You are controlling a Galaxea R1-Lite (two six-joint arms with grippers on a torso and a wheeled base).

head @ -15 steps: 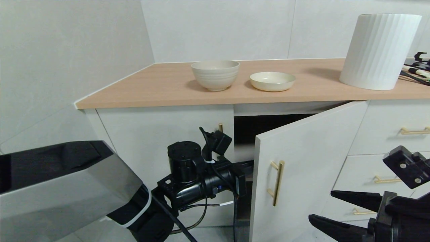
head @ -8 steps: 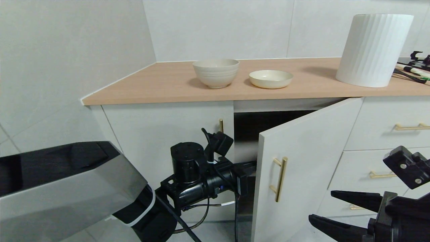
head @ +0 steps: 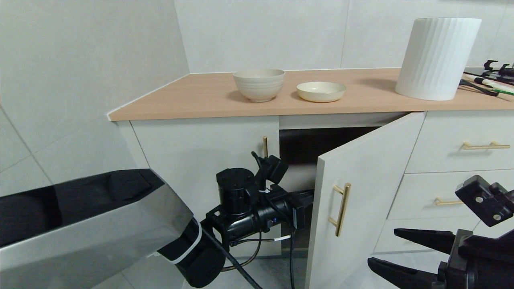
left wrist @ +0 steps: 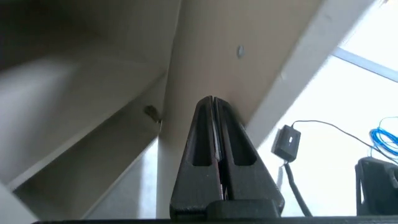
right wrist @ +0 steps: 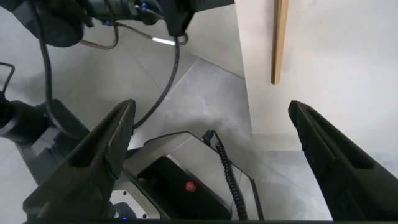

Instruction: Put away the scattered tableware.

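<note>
A ribbed cream bowl [head: 259,84] and a shallow cream dish [head: 321,91] stand side by side on the wooden countertop [head: 192,100]. Below them the cabinet door [head: 365,188] with a gold handle [head: 342,208] stands part open. My left gripper [left wrist: 212,104] is shut with nothing in it, its tips against the inner side of the door by the dark opening; in the head view it reaches in behind the door's free edge [head: 308,195]. My right gripper [head: 401,251] hangs open low at the right, in front of the drawers, near the door handle [right wrist: 280,40].
A tall white ribbed container [head: 437,58] stands at the right of the countertop, with several utensils [head: 488,78] behind it. Drawers with gold handles [head: 484,145] lie right of the open door. A tiled wall bounds the left side.
The head view has shifted, with the counter now sitting a little farther off and higher in view. The left gripper stays at the door's inner edge; the right gripper holds its place.
</note>
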